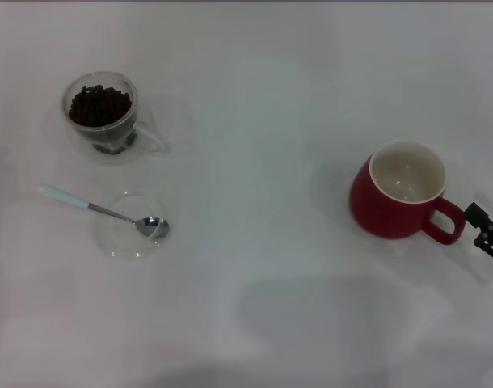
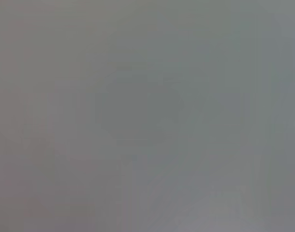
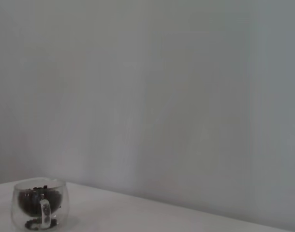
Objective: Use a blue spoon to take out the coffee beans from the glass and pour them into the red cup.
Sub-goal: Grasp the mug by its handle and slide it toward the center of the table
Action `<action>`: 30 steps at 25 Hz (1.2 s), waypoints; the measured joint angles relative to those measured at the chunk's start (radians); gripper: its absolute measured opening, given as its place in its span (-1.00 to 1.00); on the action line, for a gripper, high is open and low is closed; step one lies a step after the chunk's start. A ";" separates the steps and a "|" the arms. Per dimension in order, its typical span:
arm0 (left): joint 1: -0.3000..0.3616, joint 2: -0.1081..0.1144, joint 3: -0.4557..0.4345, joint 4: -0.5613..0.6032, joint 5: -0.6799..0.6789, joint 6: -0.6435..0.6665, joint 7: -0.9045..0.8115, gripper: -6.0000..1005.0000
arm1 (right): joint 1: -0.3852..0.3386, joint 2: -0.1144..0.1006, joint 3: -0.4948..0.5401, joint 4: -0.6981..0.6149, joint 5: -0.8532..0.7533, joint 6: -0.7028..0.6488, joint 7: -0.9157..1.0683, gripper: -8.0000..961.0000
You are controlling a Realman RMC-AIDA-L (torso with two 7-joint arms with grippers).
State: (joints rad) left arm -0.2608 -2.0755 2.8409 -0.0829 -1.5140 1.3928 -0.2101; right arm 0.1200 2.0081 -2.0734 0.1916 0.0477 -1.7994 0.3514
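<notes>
The glass stands at the far left of the white table, filled with coffee beans; it also shows in the right wrist view. The blue spoon lies nearer me, its pale handle to the left and its metal bowl resting on a flat clear saucer. The red cup stands at the right, empty inside, handle toward the right. My right gripper shows only as a black tip at the right edge, just beside the cup's handle. My left gripper is out of view.
The white table fills the head view. The left wrist view shows only a plain grey blur. The right wrist view shows a pale wall behind the glass.
</notes>
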 joint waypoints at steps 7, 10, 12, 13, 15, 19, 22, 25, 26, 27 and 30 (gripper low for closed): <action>0.000 0.000 0.000 0.000 0.000 0.000 0.000 0.18 | 0.001 0.001 -0.002 -0.007 -0.014 0.007 -0.001 0.81; 0.002 0.000 0.000 0.000 0.000 0.000 0.000 0.18 | 0.001 0.001 -0.002 -0.008 -0.018 0.012 0.001 0.80; 0.002 0.000 0.000 0.000 0.000 0.000 0.000 0.18 | 0.001 0.001 -0.003 -0.008 -0.026 0.013 0.002 0.79; 0.002 0.000 0.000 0.000 0.000 0.000 0.000 0.18 | 0.001 0.001 -0.003 -0.008 -0.032 0.014 0.002 0.79; 0.001 0.001 0.000 0.000 0.000 0.000 0.000 0.18 | 0.002 0.001 -0.004 -0.015 -0.044 0.024 0.002 0.78; 0.000 0.001 0.000 0.000 0.000 0.000 0.000 0.18 | 0.004 0.001 -0.006 -0.047 -0.063 0.075 0.002 0.76; -0.001 0.002 0.000 0.000 0.000 0.000 0.000 0.18 | 0.004 0.002 -0.006 -0.076 -0.064 0.120 0.001 0.74; 0.002 0.003 0.000 0.000 0.000 0.000 0.000 0.18 | 0.009 0.003 -0.010 -0.098 -0.065 0.180 0.000 0.73; 0.002 0.003 0.000 0.000 0.000 0.000 0.000 0.18 | 0.009 0.003 -0.010 -0.098 -0.065 0.180 0.000 0.72; 0.002 0.003 0.000 0.000 0.000 0.000 0.000 0.18 | 0.010 0.003 -0.012 -0.100 -0.065 0.192 -0.001 0.72; 0.004 0.003 0.000 -0.001 0.000 0.000 0.000 0.18 | 0.013 0.002 -0.015 -0.101 -0.065 0.209 -0.002 0.69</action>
State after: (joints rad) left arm -0.2572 -2.0722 2.8410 -0.0839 -1.5139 1.3928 -0.2101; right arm 0.1327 2.0102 -2.0884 0.0906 -0.0174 -1.5908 0.3491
